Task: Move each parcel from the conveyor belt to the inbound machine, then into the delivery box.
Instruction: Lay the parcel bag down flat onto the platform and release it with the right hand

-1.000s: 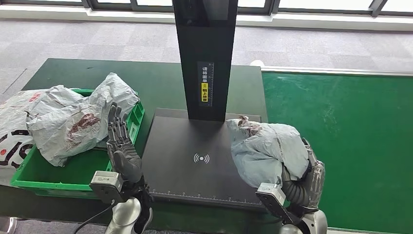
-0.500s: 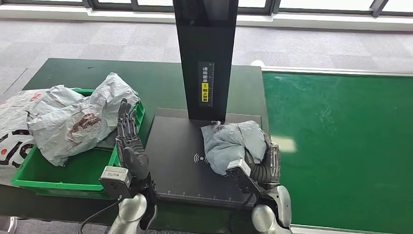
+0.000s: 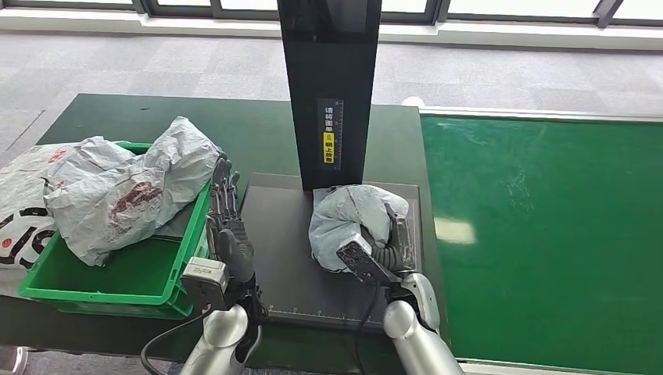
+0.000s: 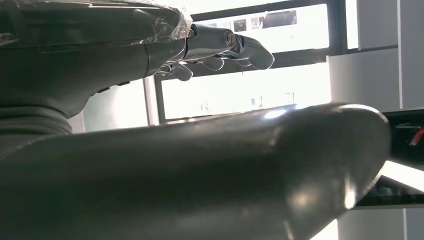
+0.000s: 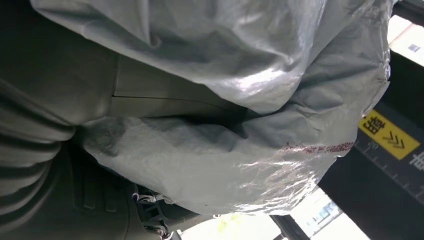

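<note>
The right robot hand (image 3: 391, 248) grips a grey parcel (image 3: 352, 223) on the inbound machine (image 3: 293, 258); beside the machine, the left robot hand (image 3: 228, 226) stands open, holding nothing

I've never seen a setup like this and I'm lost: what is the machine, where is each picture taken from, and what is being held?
A humanoid robot sorts parcels. The wide picture looks down from its head; the two close ones come from cameras at its wrists. Its right hand holds a grey parcel on the black inbound machine, below the upright post. Its left hand is raised, open and empty, beside the green delivery box, which holds more bagged parcels. The green conveyor belt lies to the right.
</note>
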Robot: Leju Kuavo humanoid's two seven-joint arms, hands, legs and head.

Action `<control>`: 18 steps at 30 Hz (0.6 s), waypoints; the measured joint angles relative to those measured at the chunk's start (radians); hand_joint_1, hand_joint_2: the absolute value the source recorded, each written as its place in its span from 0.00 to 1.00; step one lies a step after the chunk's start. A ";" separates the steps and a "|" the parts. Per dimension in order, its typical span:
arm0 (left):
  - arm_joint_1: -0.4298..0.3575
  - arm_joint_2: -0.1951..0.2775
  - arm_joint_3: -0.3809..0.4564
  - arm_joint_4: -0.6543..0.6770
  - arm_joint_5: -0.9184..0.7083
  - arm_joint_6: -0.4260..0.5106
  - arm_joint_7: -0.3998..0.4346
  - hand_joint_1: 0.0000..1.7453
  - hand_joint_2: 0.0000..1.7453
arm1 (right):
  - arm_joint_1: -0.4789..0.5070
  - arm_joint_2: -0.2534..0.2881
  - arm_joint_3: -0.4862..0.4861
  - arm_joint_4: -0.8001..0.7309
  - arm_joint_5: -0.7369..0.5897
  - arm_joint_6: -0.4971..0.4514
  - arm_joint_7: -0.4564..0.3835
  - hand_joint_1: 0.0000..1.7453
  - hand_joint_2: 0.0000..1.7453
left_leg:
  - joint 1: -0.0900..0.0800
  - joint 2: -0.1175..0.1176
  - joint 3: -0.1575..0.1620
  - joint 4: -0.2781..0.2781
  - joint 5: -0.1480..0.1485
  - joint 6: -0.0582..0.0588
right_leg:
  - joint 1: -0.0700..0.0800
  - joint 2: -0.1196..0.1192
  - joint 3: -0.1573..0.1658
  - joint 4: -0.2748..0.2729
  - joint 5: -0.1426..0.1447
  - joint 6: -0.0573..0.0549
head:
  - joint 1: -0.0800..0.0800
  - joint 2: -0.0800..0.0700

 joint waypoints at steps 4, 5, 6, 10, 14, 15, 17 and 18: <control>-0.005 0.000 -0.003 0.015 0.004 0.000 0.000 0.00 0.00 | -0.027 0.012 0.001 0.063 -0.009 -0.006 -0.010 1.00 1.00 | 0.000 0.000 0.003 0.000 0.001 -0.001 | 0.000 0.000 0.000 0.000 0.000 0.000 | 0.000 0.000; -0.007 0.000 -0.003 0.018 0.004 0.000 0.000 0.00 0.00 | -0.032 0.014 0.001 0.073 -0.010 -0.006 -0.011 1.00 1.00 | 0.000 0.000 0.003 0.000 0.001 -0.001 | 0.000 0.000 0.000 0.000 0.000 0.000 | 0.000 0.000; -0.008 0.000 -0.004 0.020 0.005 0.000 0.000 0.00 0.00 | -0.037 0.015 0.001 0.082 -0.011 -0.006 -0.012 1.00 1.00 | 0.000 0.000 0.002 0.000 0.001 -0.001 | 0.000 0.000 0.000 0.000 0.000 0.000 | 0.000 0.000; -0.012 0.000 -0.004 0.026 0.007 0.001 0.000 0.00 0.00 | -0.050 0.020 0.003 0.109 -0.016 0.015 -0.018 1.00 1.00 | 0.000 0.000 0.001 0.000 0.001 -0.001 | 0.000 0.000 0.000 0.000 0.000 0.000 | 0.000 0.000; -0.013 0.000 -0.004 0.027 0.008 0.007 0.000 0.00 0.00 | -0.063 0.038 0.018 0.140 -0.049 0.076 -0.057 1.00 1.00 | 0.000 0.000 -0.002 0.000 0.001 -0.001 | 0.000 0.000 0.000 0.000 0.001 0.000 | 0.000 0.000; -0.013 0.000 -0.004 0.027 0.010 0.007 0.000 0.00 0.00 | -0.066 0.044 0.025 0.145 -0.062 0.093 -0.069 1.00 1.00 | 0.000 0.000 -0.001 0.000 0.001 -0.001 | 0.000 0.000 -0.001 0.000 0.001 0.000 | 0.000 0.000; -0.013 0.000 -0.004 0.028 0.013 0.009 0.000 0.00 0.00 | -0.067 0.055 0.042 0.150 -0.088 0.130 -0.088 1.00 1.00 | 0.000 0.000 0.001 0.000 0.001 -0.001 | 0.000 0.000 -0.001 0.001 0.001 0.000 | 0.000 0.000; -0.013 0.000 -0.004 0.028 0.014 0.010 0.000 0.00 0.00 | -0.067 0.059 0.053 0.150 -0.101 0.149 -0.093 0.82 1.00 | 0.000 0.000 0.002 0.000 0.001 -0.001 | 0.000 0.000 -0.001 0.001 0.001 0.000 | 0.000 0.000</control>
